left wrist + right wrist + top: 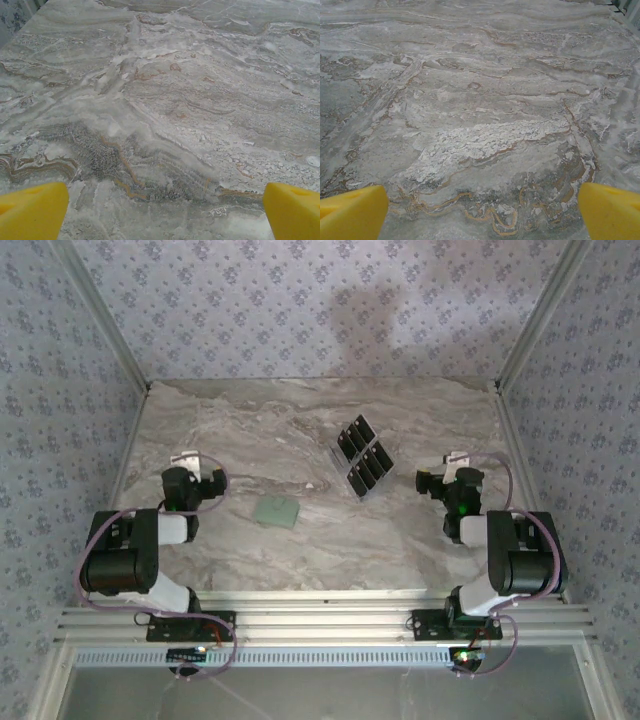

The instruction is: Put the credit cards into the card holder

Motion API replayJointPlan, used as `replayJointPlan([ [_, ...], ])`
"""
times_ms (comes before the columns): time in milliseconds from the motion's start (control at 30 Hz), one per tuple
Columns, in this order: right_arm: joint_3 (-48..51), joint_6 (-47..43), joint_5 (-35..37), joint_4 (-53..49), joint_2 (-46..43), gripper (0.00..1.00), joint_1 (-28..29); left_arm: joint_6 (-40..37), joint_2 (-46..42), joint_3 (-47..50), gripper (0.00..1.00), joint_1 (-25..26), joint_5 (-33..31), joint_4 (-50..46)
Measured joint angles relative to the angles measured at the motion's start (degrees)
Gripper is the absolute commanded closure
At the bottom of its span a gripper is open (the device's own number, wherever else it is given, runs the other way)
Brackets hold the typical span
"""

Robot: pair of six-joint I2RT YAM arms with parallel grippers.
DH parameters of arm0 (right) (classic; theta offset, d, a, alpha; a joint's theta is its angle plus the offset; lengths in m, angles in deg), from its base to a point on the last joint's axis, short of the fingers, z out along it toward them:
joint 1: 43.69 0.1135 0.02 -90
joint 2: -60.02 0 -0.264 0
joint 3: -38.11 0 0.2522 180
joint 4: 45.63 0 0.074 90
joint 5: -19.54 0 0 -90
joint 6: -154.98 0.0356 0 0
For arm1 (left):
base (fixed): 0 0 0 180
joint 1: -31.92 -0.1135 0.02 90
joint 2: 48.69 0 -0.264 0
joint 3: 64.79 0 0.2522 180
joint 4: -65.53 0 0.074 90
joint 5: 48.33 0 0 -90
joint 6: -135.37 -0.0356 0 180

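**Holder nearer the left arm, cards nearer the right**

The card holder (277,511) lies flat on the table (240,430), a little left of centre and towards the near edge; from above it looks almost square and slightly turned, so its long axis is hard to call. Take the overhead view as a clock with 12 at the far wall; the credit cards (362,457) sit at about 2 o'clock from the holder, well apart, a dark block whose long axis runs roughly 11 to 5. The left end effector (200,468) has the holder at about 4 o'clock and is the nearer to it; the right end effector (452,465) has the cards at 9 o'clock and is the nearer to them. Both are released and grasp nothing; the left wrist view shows yellow fingers (32,210) spread wide over bare marble, and the right wrist view shows the same. Bare table surrounds both things; the likely first reach is the right arm's, towards 9, with nothing in its way.
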State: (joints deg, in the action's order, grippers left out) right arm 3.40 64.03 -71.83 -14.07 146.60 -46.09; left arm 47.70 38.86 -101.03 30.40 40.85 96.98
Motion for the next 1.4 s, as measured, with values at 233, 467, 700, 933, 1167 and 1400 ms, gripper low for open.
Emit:
replayJointPlan([
  [233, 0.0, 0.0, 0.0, 0.0, 0.1, 0.00, 0.0, 0.0, 0.0, 0.0, 0.00, 0.0, 0.0, 0.0],
  [467, 0.0, 0.0, 0.0, 0.0, 0.1, 0.00, 0.0, 0.0, 0.0, 0.0, 0.00, 0.0, 0.1, 0.0],
  [700, 0.0, 0.0, -0.1, 0.0, 0.1, 0.00, -0.1, 0.0, 0.0, 0.0, 0.00, 0.0, 0.2, 0.0],
  [933, 0.0, 0.0, -0.4, 0.0, 0.1, 0.00, -0.3, 0.0, 0.0, 0.0, 0.00, -0.1, 0.4, 0.0],
  [1167, 0.0, 0.0, -0.6, 0.0, 0.1, 0.00, -0.4, 0.0, 0.0, 0.0, 0.00, -0.6, 1.2, 0.0],
  [1400, -2.9, 3.2, 4.7, -11.6, -10.3, 0.00, -2.3, 0.5, -7.7, -0.2, 0.00, -0.7, -0.1, -6.2],
])
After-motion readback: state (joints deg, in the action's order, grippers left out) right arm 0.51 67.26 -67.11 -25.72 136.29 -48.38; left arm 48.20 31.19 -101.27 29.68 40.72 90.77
